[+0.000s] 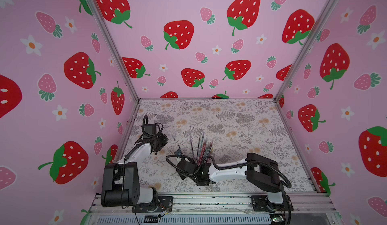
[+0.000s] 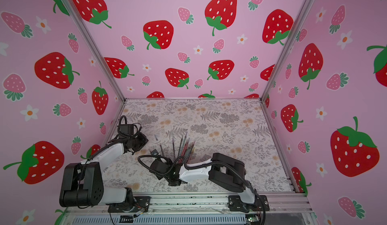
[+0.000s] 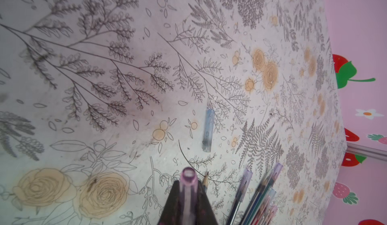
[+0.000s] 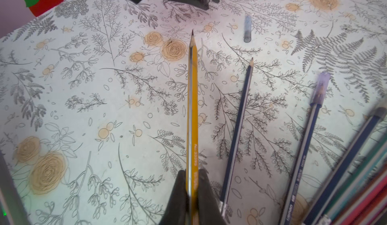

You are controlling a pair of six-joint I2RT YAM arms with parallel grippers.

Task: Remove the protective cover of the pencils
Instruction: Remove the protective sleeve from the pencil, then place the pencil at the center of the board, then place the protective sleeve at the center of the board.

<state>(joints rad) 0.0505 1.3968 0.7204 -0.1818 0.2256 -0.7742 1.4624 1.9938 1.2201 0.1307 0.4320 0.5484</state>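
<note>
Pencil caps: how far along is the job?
Done: a blue cap lies loose on the table, and a navy pencil shows a bare tip. In hand: the right gripper is shut on the yellow pencil, its tip bare; the left gripper is shut on a purple cap, likely that pencil's. Left: the capped navy pencil, plus capped ends in the pile.

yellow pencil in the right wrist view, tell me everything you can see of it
The yellow pencil is a slim faceted stick, seemingly painted wood, with a dark stripe along one face and faint print near the grip. Its sharpened dark tip is bare, no cover. The right gripper is shut on its rear shaft, pointing it over the flowered table, apart from the dark blue pencil beside it.
</note>
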